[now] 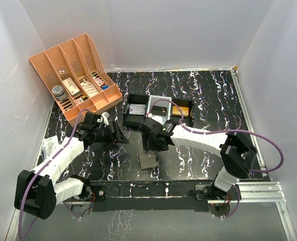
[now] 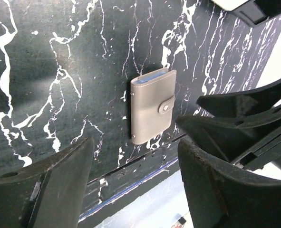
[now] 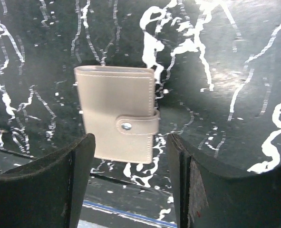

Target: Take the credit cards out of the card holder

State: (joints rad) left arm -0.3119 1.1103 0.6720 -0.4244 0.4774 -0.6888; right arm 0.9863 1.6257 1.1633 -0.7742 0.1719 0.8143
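The card holder lies flat on the black marbled table, a grey-brown wallet folded shut with its tab snapped. It shows in the left wrist view and the right wrist view. A blue strip of its inside peeks out at one end; whatever it holds is hidden. My right gripper hovers open just beyond its far end. To the left of the holder, my left gripper stands open and holds nothing. An orange credit card and a pale card lie in the black tray.
The black three-compartment tray stands just behind the right gripper. An orange lattice organiser with small items fills the far left corner. The table's near edge, with a blue line, runs close to the holder. White walls enclose the table.
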